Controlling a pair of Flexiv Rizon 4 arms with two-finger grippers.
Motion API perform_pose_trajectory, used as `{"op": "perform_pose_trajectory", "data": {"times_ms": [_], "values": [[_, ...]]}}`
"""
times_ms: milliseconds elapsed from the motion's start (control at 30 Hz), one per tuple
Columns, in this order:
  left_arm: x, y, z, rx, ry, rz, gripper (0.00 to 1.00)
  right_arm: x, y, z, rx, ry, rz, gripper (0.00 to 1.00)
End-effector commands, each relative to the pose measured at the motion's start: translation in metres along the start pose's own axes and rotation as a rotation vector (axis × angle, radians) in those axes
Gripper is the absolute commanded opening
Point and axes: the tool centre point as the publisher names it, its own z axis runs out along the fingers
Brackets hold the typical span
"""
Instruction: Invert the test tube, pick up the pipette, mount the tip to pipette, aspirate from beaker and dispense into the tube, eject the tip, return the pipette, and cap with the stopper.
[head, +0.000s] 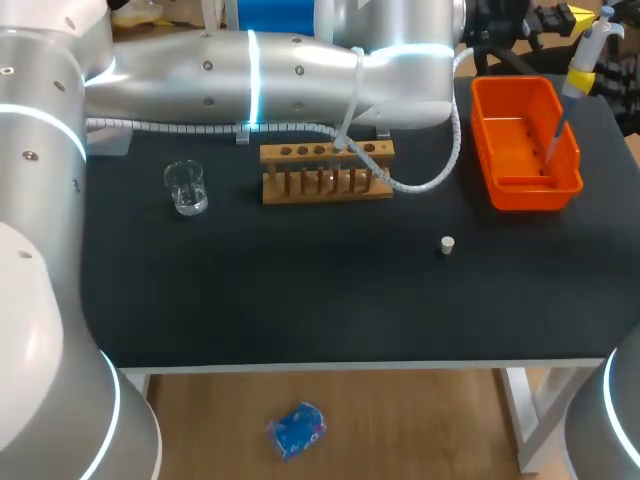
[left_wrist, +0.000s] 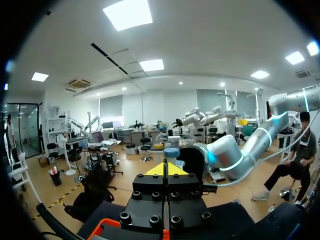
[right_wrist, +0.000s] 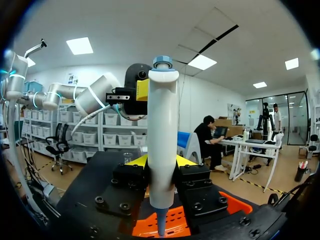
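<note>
the small white stopper (head: 447, 245) lies by itself on the black table (head: 300, 300), nearest the robot and well apart from everything else. further back on the left stands a clear glass beaker (head: 186, 187), upright. beside it, towards the middle, is a wooden rack (head: 327, 172) with a row of holes along its top. a white coiled cable (head: 420, 186) drapes over the rack's right end. the test tube (head: 370, 165) seems to stand in 1 of the right-hand holes, but the cable crosses it there and i cannot tell which way up it is.

to the right, the orange tray (head: 530, 190) sits near the table's back right corner. the pipette (right_wrist: 162, 125) hangs upright over this tray, its thin lower end pointing down between the tray's walls; whether it touches the tray floor cannot be told. the right gripper (right_wrist: 161, 161) is clamped on the pipette's white body, 1 yellow-tipped finger on each side.

farthest back, the left arm (head: 250, 70) stretches along the table's rear edge from the left, past the middle, and ends near the back of the tray. the left gripper (left_wrist: 167, 169) has its 2 yellow tips pressed together with nothing between them, and the tray's orange rim shows just under it. in the right wrist view this gripper has its tips right up against the upper part of the pipette.
</note>
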Motion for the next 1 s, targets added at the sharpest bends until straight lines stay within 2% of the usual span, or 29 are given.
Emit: {"op": "perform_pose_trajectory", "data": {"times_ms": [33, 433, 567, 700, 800, 1000], "values": [[0.001, 0.012, 0.004, -0.002, 0.006, -0.005, 0.0, -0.002, 0.01, 0.002, 0.0, 0.005, -0.001, 0.0], [0.002, 0.017, 0.004, 0.005, 0.0, -0.015, 0.0, -0.002, 0.01, 0.002, 0.0, 0.005, -0.001, 0.0], [0.001, 0.004, 0.002, 0.053, -0.013, 0.008, 0.0, -0.002, 0.01, 0.002, 0.0, 0.005, -0.001, 0.0], [-0.002, -0.021, -0.006, 0.094, -0.025, 0.048, 0.0, -0.002, 0.01, 0.002, 0.0, 0.005, -0.001, 0.0], [-0.004, -0.036, -0.012, 0.092, -0.029, 0.071, 0.0, -0.002, 0.01, 0.002, 0.0, 0.005, -0.001, 0.0], [-0.004, -0.049, -0.021, 0.091, -0.037, 0.093, 0.0, -0.002, 0.01, 0.002, 0.0, 0.005, -0.001, 0.0]]}}
